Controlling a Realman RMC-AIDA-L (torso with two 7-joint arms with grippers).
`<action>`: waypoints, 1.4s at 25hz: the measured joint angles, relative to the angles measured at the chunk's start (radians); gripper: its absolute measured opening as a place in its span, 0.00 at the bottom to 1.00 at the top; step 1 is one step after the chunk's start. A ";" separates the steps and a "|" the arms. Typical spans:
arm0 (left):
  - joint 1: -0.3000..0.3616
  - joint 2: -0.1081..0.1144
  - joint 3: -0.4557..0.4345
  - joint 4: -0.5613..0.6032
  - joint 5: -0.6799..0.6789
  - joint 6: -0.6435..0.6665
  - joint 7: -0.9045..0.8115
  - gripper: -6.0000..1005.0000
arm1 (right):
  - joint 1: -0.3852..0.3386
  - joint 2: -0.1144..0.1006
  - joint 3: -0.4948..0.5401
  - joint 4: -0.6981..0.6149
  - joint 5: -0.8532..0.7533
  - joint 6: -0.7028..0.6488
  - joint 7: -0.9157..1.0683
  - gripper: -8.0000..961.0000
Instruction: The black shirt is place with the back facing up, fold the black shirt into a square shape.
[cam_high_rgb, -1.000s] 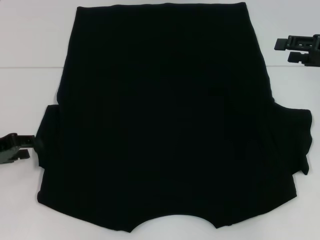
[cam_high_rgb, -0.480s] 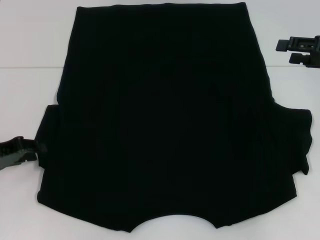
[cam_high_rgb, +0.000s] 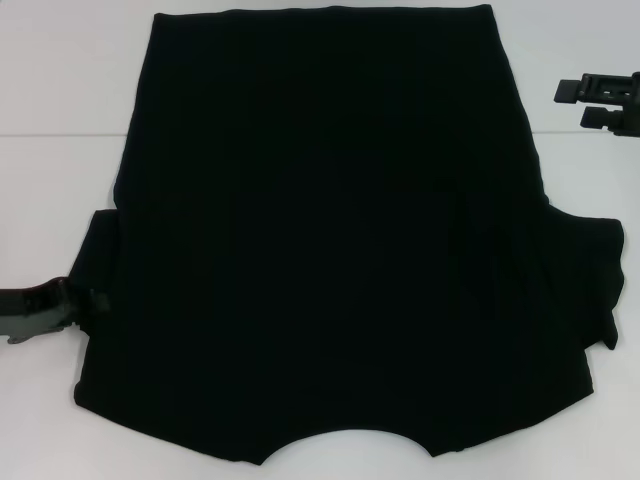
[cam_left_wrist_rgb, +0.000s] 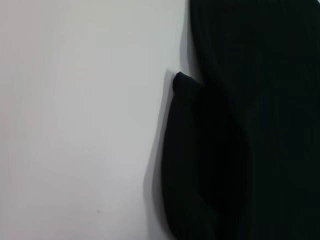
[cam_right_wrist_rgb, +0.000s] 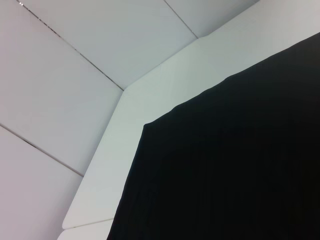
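Mostly the shirt (cam_high_rgb: 330, 240) covers the table (cam_high_rgb: 60, 90), spread flat, collar nearest the robot. Its left sleeve (cam_high_rgb: 95, 260) touches the left gripper (cam_high_rgb: 75, 300), whose opening I cannot tell. Well off, the right gripper (cam_high_rgb: 575, 105) hovers wide open beside the hem.

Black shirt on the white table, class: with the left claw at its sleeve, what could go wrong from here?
1. The left claw sits at the very edge of the black shirt's left sleeve, so it may pinch too little fabric and slip.
2. The right claw is clear of the shirt, so a one-sided pull might drag the whole shirt across the table.
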 joint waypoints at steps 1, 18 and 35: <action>0.000 0.000 0.000 0.000 -0.002 0.000 0.000 0.39 | -0.001 0.000 0.000 0.000 0.001 0.000 0.000 0.79; 0.007 0.020 -0.022 0.072 -0.004 0.011 -0.002 0.02 | -0.008 -0.002 0.000 -0.004 0.006 -0.002 0.001 0.79; -0.001 0.030 -0.002 0.080 0.022 0.032 -0.009 0.05 | -0.008 -0.002 0.002 -0.005 0.007 -0.005 0.001 0.79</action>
